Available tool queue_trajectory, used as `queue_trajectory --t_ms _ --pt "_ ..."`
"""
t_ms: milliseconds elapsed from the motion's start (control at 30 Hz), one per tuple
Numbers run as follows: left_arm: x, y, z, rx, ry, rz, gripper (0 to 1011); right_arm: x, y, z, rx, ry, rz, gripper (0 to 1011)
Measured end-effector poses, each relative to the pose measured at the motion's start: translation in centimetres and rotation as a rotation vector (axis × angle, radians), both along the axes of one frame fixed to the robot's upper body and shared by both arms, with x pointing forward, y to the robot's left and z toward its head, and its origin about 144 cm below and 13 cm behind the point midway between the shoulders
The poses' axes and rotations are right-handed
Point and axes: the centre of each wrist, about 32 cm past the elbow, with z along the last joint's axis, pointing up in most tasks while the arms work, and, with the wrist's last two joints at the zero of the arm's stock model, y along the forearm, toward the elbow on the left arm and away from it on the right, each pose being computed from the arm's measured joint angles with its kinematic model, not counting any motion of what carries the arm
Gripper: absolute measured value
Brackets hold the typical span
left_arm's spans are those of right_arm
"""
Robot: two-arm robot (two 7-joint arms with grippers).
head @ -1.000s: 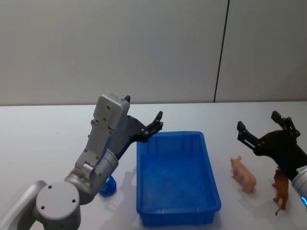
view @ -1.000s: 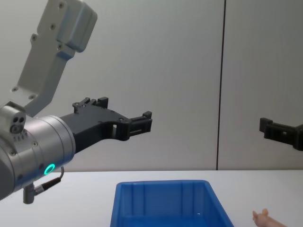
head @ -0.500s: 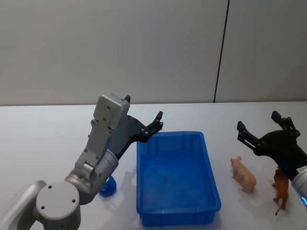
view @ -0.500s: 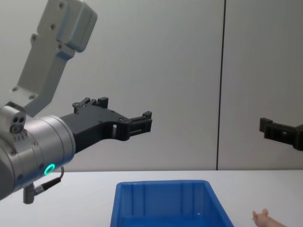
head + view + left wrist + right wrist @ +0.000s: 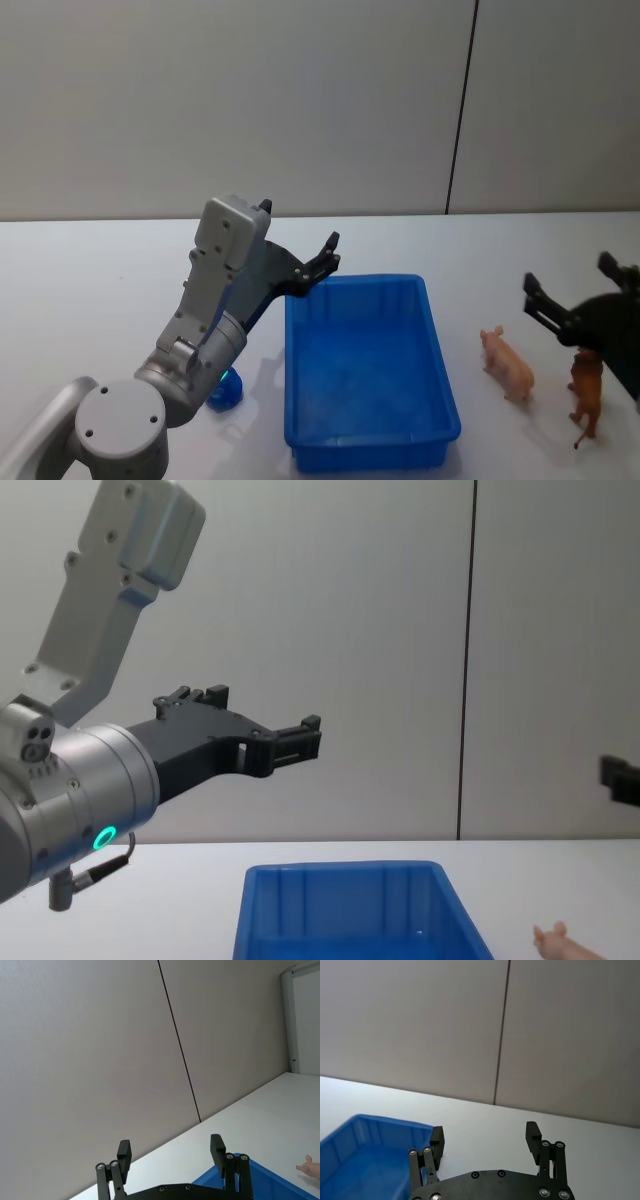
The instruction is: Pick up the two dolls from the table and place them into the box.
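The blue box [image 5: 292, 380] sits on the white table [image 5: 90, 300], a little right of centre. To its right stand the two dolls: the pale pink doll [image 5: 507, 364] closer to the box, the reddish-brown doll [image 5: 585, 395] beyond it near the edge. My right gripper [image 5: 568, 272] hovers open and empty above the brown doll. My left gripper [image 5: 300, 238] hangs open and empty over the box's far left corner. The left wrist view has the left gripper [image 5: 170, 1146], a box corner [image 5: 272, 1185] and the pink doll [image 5: 309, 1166]. In the right wrist view, the right gripper [image 5: 485, 1133] faces the wall past the box [image 5: 365, 1150].
Grey wall panels with a dark vertical seam [image 5: 460, 110] stand behind the table. Bare tabletop spreads left of the box and behind it. In the chest view the left arm [image 5: 90, 780] looms large over the box rim [image 5: 340, 872]; the pink doll [image 5: 552, 940] peeks in low right.
My right gripper has drawn to the right, away from the box, now above the brown doll. The left arm, the box and both dolls have stayed put.
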Motion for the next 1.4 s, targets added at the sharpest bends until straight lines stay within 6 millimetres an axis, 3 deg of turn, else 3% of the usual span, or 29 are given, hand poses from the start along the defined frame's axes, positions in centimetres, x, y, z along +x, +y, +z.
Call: queue_trajectory --t_ms 400,600,1400 --pt "0.0 0.0 0.0 0.000 0.000 0.000 1001 -4.0 -1.1 -0.5 -0.070 0.083 -0.142 1001" --pt "0.0 0.0 0.0 0.000 0.000 0.000 1001 -4.9 -1.0 -0.8 -0.088 0.142 -0.184 1001" --pt "0.0 0.0 0.0 0.000 0.000 0.000 1001 -2.1 0.7 -2.9 -0.085 0.363 -0.273 1001"
